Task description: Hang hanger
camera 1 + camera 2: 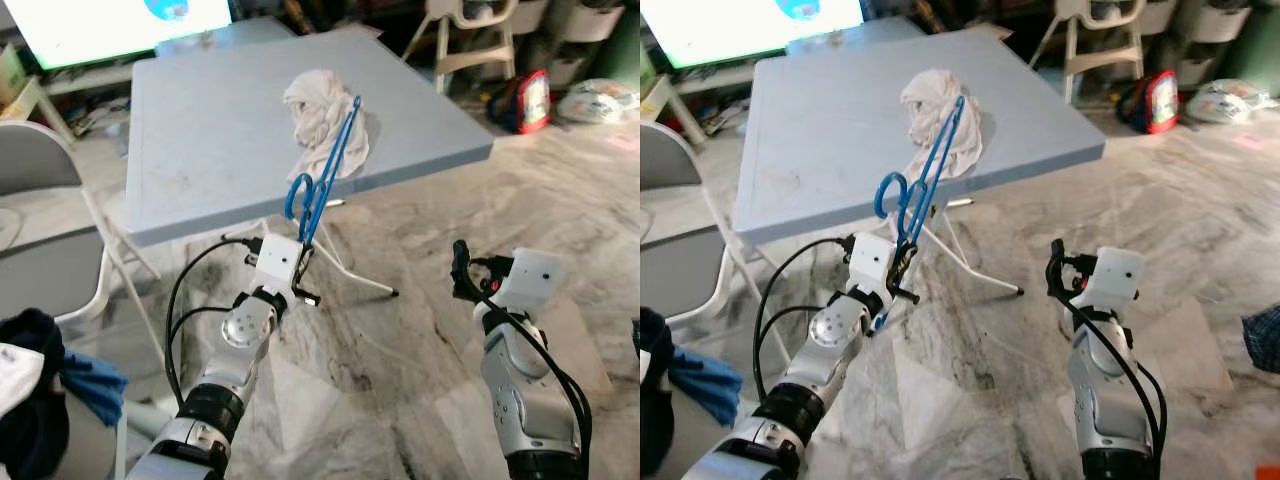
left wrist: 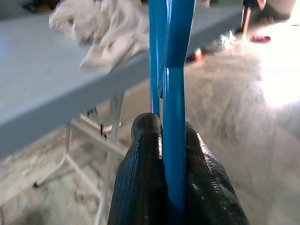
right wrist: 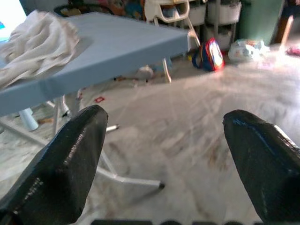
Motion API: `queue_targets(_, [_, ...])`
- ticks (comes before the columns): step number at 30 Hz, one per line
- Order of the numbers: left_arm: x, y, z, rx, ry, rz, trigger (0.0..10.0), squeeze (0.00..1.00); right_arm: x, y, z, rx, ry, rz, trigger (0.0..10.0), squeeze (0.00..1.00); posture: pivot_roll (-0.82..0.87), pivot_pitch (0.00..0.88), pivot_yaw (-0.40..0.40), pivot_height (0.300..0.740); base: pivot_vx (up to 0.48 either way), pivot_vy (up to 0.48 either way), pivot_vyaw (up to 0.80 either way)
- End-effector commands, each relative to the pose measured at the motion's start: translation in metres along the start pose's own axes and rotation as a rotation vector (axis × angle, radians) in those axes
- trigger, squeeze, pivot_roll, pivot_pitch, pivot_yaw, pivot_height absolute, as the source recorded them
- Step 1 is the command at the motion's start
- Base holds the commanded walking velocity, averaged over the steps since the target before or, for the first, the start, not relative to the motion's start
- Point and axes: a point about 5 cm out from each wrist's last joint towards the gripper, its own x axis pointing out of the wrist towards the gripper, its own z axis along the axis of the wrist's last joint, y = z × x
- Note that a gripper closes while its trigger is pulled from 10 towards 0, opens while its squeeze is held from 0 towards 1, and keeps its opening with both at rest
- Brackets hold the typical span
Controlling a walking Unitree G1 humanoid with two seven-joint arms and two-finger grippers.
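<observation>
The left gripper (image 1: 303,262) is up in front of the table's near edge, its two black fingers (image 2: 140,187) pinched tight on the blue hanger (image 1: 325,170). The hanger is off the table, carried in the air: it rises from the fingers and leans away over the table's near edge, with its hook curling out just above the gripper and its far end reaching over the white cloth (image 1: 320,115). That cloth lies crumpled on the pale blue table (image 1: 200,130), close to the near edge and towards the right corner, part of it reaching just to the edge.

The right gripper (image 1: 462,272) is held out level over the marble floor (image 1: 400,380), well apart from the table, its fingers (image 3: 77,154) spread wide with nothing between them.

Around it all: a grey folding chair (image 1: 40,180) stands beside the table's left edge, and dark and blue clothes (image 1: 50,390) are bunched at the lower left. Beyond the table's far edge glows a bright screen (image 1: 120,25). Past the right corner stand a white high chair (image 1: 470,40), a red and dark bag (image 1: 525,100) and a plastic bag (image 1: 595,100) on the floor. The table's white folding legs (image 1: 345,265) cross under it, just behind the left gripper.
</observation>
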Motion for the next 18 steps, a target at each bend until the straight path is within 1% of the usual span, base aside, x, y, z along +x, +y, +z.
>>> queue_targets(1, [-0.001, 0.001, -0.002, -0.005, 0.006, -0.001, 10.0, 0.0, 0.002, 0.004, 0.005, -0.006, -0.018, 0.012, 10.0, 0.0, 0.0, 0.146, 0.079, 0.74, 0.0, 0.401, -0.79])
queue_targets(3, [-0.002, 0.003, -0.005, -0.004, 0.008, 0.006, 10.0, 0.0, 0.001, 0.005, 0.005, -0.006, -0.019, 0.017, 10.0, 0.0, 0.0, 0.153, 0.075, 0.74, 0.0, 0.0, -0.57])
queue_targets(4, [-0.006, 0.005, -0.008, -0.044, 0.008, 0.005, 10.0, 0.0, -0.001, 0.006, 0.003, -0.008, -0.017, 0.026, 10.0, 0.0, 0.0, 0.155, 0.074, 0.74, 0.0, 0.0, 0.0])
queue_targets(5, [-0.006, 0.005, -0.008, -0.044, 0.008, 0.005, 10.0, 0.0, -0.001, 0.006, 0.003, -0.008, -0.017, 0.026, 10.0, 0.0, 0.0, 0.155, 0.074, 0.74, 0.0, 0.0, 0.0])
queue_targets(6, [-0.01, 0.009, -0.014, -0.076, 0.026, 0.015, 10.0, 0.0, -0.002, 0.006, 0.001, -0.009, -0.013, 0.03, 10.0, 0.0, 0.0, 0.157, 0.071, 0.74, 0.0, 0.0, 0.0])
queue_targets(9, [-0.013, 0.012, -0.017, -0.104, 0.033, 0.025, 10.0, 0.0, -0.004, 0.006, -0.001, -0.011, -0.01, 0.028, 10.0, 0.0, 0.0, 0.159, 0.067, 0.74, 0.0, 0.0, 0.0])
queue_targets(11, [-0.014, 0.013, -0.018, -0.102, 0.032, 0.023, 10.0, 0.0, -0.004, 0.005, -0.001, -0.009, -0.01, 0.022, 10.0, 0.0, 0.0, 0.16, 0.066, 0.74, 0.0, 0.0, 0.0])
queue_targets(12, [-0.014, 0.013, -0.019, -0.108, 0.033, 0.018, 10.0, 0.0, -0.004, 0.005, -0.001, -0.006, -0.006, 0.021, 10.0, 0.0, 0.0, 0.161, 0.065, 0.74, 0.0, 0.0, 0.0])
queue_targets(13, [-0.015, 0.012, -0.019, -0.13, 0.029, -0.004, 10.0, 0.0, -0.003, 0.004, -0.001, -0.021, -0.004, 0.01, 10.0, 0.0, 0.0, 0.162, 0.064, 0.74, 0.0, 0.0, 0.0])
queue_targets(15, [-0.014, 0.011, -0.019, -0.144, 0.024, -0.02, 10.0, 0.0, -0.003, 0.002, -0.002, -0.033, 0.002, 0.006, 10.0, 0.0, 0.0, 0.164, 0.063, 0.74, 0.0, 0.0, 0.0])
queue_targets(18, [-0.014, 0.011, -0.018, -0.154, 0.017, -0.038, 10.0, 0.0, -0.004, 0.001, -0.003, -0.014, 0.002, 0.018, 10.0, 0.0, 0.0, 0.166, 0.064, 0.74, 0.0, 0.0, 0.0])
